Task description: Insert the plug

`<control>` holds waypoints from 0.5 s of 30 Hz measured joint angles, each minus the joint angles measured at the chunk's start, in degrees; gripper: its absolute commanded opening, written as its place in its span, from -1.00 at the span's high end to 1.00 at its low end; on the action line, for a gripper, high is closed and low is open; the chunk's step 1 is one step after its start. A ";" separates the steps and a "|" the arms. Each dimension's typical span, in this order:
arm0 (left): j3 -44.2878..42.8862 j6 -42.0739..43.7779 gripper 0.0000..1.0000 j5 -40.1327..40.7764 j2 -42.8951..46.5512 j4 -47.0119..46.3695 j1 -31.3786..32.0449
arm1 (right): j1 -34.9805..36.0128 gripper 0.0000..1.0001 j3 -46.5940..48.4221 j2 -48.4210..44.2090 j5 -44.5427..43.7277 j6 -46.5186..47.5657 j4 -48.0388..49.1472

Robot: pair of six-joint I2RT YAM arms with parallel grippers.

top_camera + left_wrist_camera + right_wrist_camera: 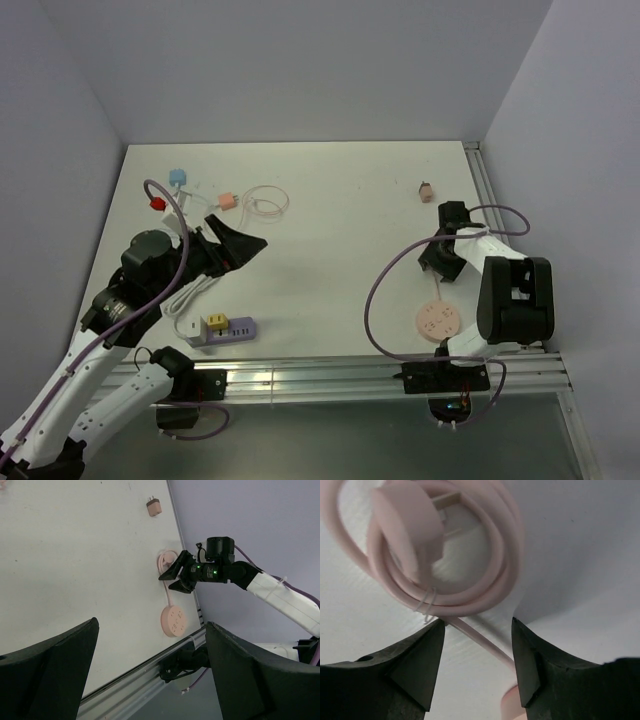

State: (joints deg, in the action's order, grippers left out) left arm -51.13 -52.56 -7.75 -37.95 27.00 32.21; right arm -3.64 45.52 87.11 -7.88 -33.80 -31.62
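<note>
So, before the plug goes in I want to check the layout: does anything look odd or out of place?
Nothing is spilled or broken. One thing stands out: the pink cord of the round socket is coiled and bound with a thin tie, its plug lying on the coil, which may limit its reach.

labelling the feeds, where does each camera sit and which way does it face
Top external: above and behind the bases, looking down on the white table; left tool and right tool both show.
Left wrist: on the left arm, facing across the table at the right tool; its own open fingers frame the bottom.
Right wrist: close above the coiled pink cable, its own fingers below.
Shared: top external and left wrist both show the round pink socket.
</note>
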 measured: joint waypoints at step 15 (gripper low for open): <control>0.00 -0.26 -0.85 2.01 1.60 2.03 0.00 | 19.52 0.71 11.89 10.95 5.75 -1.03 2.49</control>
State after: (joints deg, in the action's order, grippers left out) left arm -51.13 -52.82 -5.74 -36.36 29.04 32.21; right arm 15.88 57.41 98.06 -2.13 -34.83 -29.12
